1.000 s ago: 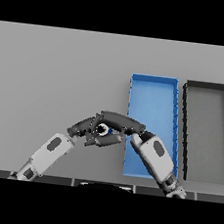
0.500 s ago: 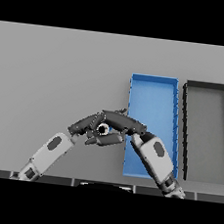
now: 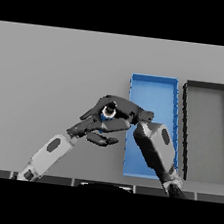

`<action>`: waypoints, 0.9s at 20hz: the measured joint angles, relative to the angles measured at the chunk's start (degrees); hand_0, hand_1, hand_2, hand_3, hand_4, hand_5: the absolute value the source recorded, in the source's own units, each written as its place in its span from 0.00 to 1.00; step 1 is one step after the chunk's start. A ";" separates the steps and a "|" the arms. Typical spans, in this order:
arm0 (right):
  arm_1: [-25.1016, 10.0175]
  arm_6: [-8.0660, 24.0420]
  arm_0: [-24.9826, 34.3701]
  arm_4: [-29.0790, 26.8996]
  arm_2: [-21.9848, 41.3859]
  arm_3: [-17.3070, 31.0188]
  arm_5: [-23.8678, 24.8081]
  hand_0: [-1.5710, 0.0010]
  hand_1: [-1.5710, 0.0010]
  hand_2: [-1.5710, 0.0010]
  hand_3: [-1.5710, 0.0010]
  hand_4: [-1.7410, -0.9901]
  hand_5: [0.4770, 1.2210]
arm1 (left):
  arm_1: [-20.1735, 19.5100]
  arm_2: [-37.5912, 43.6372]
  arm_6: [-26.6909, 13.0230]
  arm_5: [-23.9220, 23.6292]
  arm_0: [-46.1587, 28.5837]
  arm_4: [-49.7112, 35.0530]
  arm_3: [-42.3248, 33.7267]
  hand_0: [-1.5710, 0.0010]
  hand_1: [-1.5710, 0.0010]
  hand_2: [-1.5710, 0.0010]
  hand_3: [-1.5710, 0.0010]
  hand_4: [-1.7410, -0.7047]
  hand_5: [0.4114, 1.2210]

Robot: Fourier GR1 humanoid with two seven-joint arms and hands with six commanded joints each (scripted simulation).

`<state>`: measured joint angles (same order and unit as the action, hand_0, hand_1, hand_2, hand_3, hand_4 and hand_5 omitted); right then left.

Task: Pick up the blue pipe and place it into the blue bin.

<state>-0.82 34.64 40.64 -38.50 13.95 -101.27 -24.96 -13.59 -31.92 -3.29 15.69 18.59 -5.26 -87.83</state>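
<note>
Right hand (image 3: 121,110) clamped on blue pipe (image 3: 106,114), just left of blue bin (image 3: 154,81). Left hand (image 3: 94,129) beneath it, fingers straight. Black bin (image 3: 209,87) right of blue bin.

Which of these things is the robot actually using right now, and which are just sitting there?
In use:
- blue pipe, small, held in the right hand with fingers curled round it
- blue bin, where the pipe goes
- left hand, close under the pipe

Just there:
- dark bin, right of the blue one
- grey table
</note>
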 measured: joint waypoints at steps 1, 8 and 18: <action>-1.72 -0.09 2.19 -1.82 0.05 -0.14 2.36 0.00 0.00 0.00 0.00 0.33 1.00 | -0.02 -0.07 -0.10 -0.06 -0.29 0.06 -0.01 1.00 1.00 1.00 1.00 0.85 0.11; -7.14 -4.83 17.83 -1.00 -9.86 7.31 5.68 0.00 0.00 0.00 0.00 0.32 1.00 | -1.10 0.44 0.71 0.31 -0.50 -0.30 -0.78 1.00 1.00 1.00 1.00 0.85 0.09; -14.50 -5.62 15.09 12.60 -21.73 26.42 7.20 0.00 0.00 0.00 0.00 0.32 1.00 | -1.85 0.28 -0.10 -1.30 -1.70 1.55 -1.67 1.00 1.00 1.00 1.00 0.88 0.06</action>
<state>-15.33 29.02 55.73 -25.89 -7.78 -74.84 -17.77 -15.44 -31.63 -3.39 14.39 16.89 -3.71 -89.50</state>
